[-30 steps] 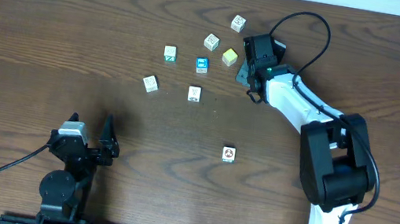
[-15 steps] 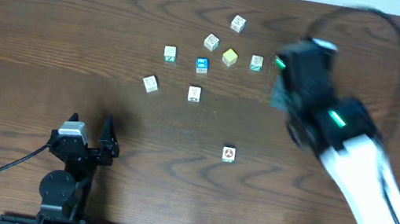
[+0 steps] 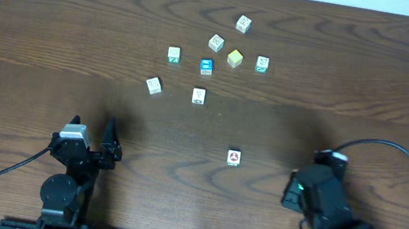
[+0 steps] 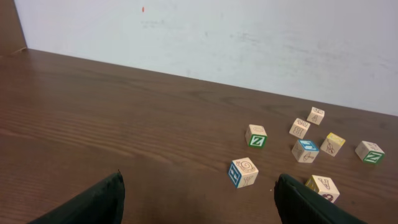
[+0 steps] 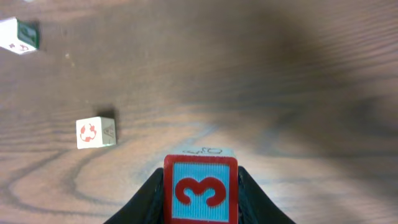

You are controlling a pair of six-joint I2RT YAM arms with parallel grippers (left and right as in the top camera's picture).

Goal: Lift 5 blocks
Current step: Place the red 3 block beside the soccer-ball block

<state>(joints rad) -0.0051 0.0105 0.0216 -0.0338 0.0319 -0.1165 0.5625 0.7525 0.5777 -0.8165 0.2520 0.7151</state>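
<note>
The right gripper (image 5: 199, 198) is clamping a block with a red 3 (image 5: 201, 186) — apparently clear of the table (image 3: 402, 95), to count it as lifted. The red-marked block (image 5: 95, 132) is lying at its ten o'clock; the left gripper (image 4: 199, 194) is idling, jaws wide.
</note>
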